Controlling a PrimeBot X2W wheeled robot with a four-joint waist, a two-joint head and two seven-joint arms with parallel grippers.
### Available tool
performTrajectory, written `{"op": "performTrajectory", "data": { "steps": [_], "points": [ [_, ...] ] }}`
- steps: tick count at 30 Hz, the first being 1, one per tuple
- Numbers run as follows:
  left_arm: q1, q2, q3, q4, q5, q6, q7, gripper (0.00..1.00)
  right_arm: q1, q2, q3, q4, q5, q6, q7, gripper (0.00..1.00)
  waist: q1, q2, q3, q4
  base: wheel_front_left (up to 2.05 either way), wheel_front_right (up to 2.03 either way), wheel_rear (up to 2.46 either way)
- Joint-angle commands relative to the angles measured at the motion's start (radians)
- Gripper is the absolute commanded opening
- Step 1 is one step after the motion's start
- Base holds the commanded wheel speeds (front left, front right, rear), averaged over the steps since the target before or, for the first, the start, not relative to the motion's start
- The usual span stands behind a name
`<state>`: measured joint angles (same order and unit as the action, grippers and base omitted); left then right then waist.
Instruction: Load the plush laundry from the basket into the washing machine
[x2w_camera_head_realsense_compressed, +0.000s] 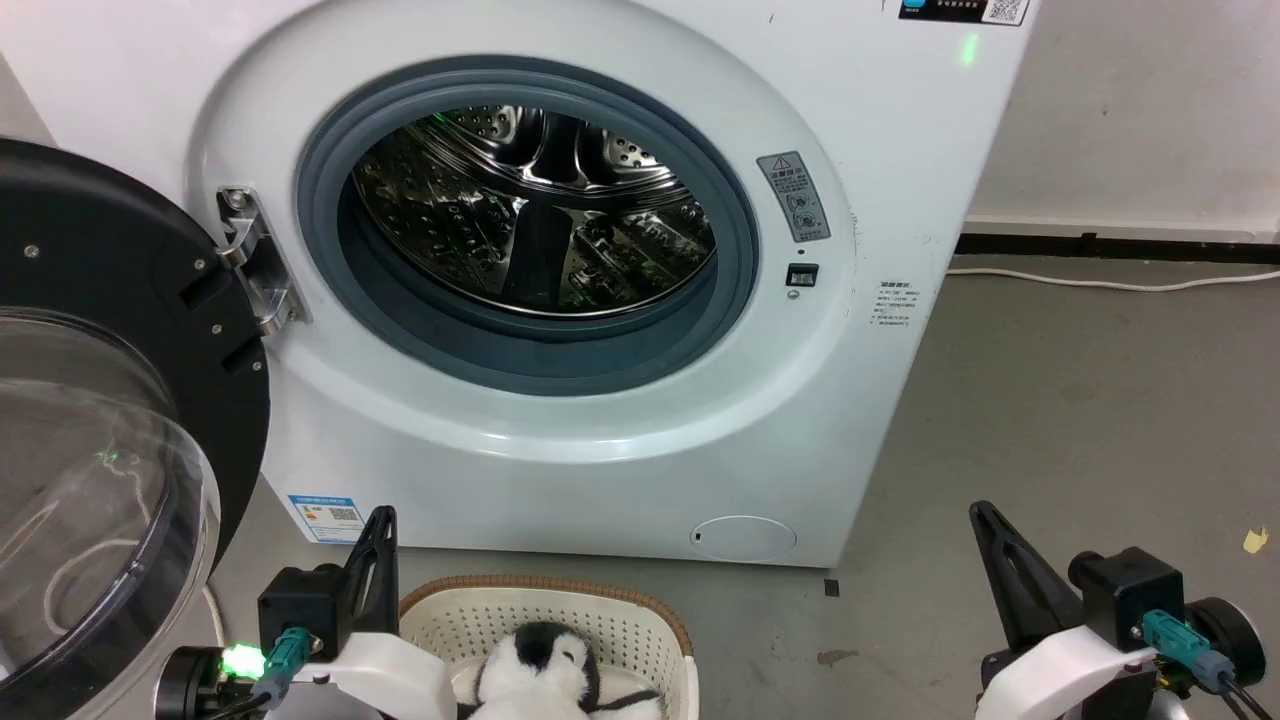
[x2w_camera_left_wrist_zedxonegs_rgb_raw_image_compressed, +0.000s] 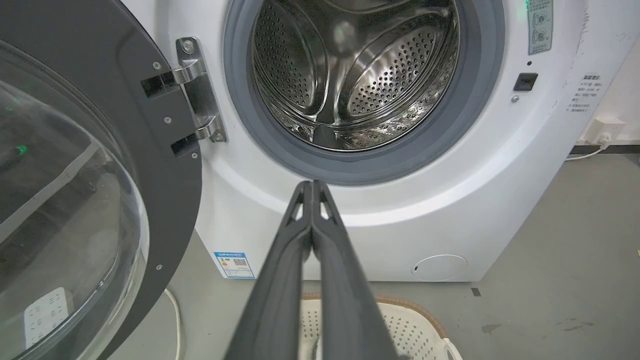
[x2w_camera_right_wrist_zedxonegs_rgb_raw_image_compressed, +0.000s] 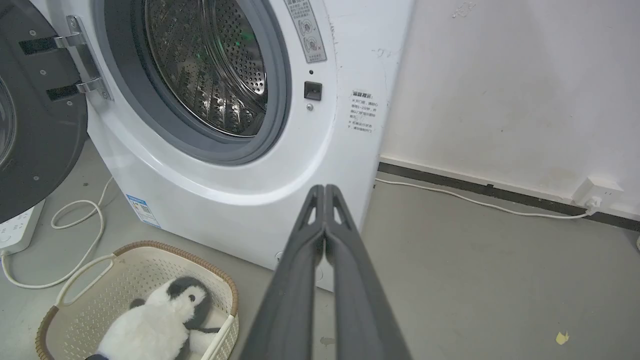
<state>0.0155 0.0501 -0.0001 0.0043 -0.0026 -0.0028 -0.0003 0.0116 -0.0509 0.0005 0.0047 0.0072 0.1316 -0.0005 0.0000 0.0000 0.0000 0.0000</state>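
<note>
The plush laundry (x2w_camera_head_realsense_compressed: 545, 668), a fluffy white and black toy, lies in the cream basket (x2w_camera_head_realsense_compressed: 610, 615) with a brown rim, on the floor before the washing machine (x2w_camera_head_realsense_compressed: 880, 330). The right wrist view has the toy (x2w_camera_right_wrist_zedxonegs_rgb_raw_image_compressed: 155, 322) in the basket (x2w_camera_right_wrist_zedxonegs_rgb_raw_image_compressed: 90, 295) at lower left. The washer's door (x2w_camera_head_realsense_compressed: 110, 420) hangs open to the left and the steel drum (x2w_camera_head_realsense_compressed: 530, 215) looks bare inside. My left gripper (x2w_camera_head_realsense_compressed: 382, 522) is shut, empty, just left of the basket; its fingers (x2w_camera_left_wrist_zedxonegs_rgb_raw_image_compressed: 280, 280) point at the drum opening. My right gripper (x2w_camera_head_realsense_compressed: 982, 515) is shut and empty, over bare floor at the right.
A white cable (x2w_camera_head_realsense_compressed: 1110, 283) runs along the floor by the back wall to a socket (x2w_camera_right_wrist_zedxonegs_rgb_raw_image_compressed: 597, 192). A power strip (x2w_camera_right_wrist_zedxonegs_rgb_raw_image_compressed: 17, 232) and looped cord (x2w_camera_right_wrist_zedxonegs_rgb_raw_image_compressed: 75, 220) lie under the open door. Grey floor (x2w_camera_head_realsense_compressed: 1080, 420) spreads right of the washer.
</note>
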Motion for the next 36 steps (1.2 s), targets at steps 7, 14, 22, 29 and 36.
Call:
{"op": "performTrajectory", "data": {
  "steps": [7, 14, 22, 29, 36],
  "points": [
    [-0.015, 0.000, 0.000, -0.004, 0.003, 0.003, 0.000, 0.00, -0.012, 0.001, 0.000, -0.005, -0.007, -0.001, 0.000, 0.00, 0.0000, 0.0000, 0.000, 0.000, 0.00, 0.00, 0.00],
    [0.001, 0.000, -0.001, 0.000, 0.000, 0.000, -0.001, 1.00, 0.000, 0.000, 0.000, 0.001, 0.002, 0.000, -0.001, 1.00, 0.0000, 0.0000, 0.000, 0.000, 0.00, 0.00, 0.00],
    [0.003, 0.000, -0.015, 0.004, -0.006, 0.008, -0.017, 1.00, 0.003, 0.000, -0.009, -0.001, 0.015, 0.000, -0.017, 1.00, 0.0000, 0.0000, 0.000, -0.002, 0.00, 0.00, 0.00],
    [-0.006, 0.000, -0.030, 0.019, -0.015, 0.011, -0.032, 1.00, -0.002, 0.000, -0.014, -0.010, 0.023, 0.000, -0.032, 1.00, 0.0000, 0.0000, 0.029, -0.009, 0.00, 0.00, 0.00],
    [-0.026, 0.003, -0.039, 0.063, -0.025, 0.009, -0.047, 1.00, -0.018, 0.000, -0.009, -0.027, 0.029, 0.000, -0.047, 1.00, 0.0000, 0.0000, 0.080, -0.024, 0.00, 0.00, 0.00]
  ]
}}
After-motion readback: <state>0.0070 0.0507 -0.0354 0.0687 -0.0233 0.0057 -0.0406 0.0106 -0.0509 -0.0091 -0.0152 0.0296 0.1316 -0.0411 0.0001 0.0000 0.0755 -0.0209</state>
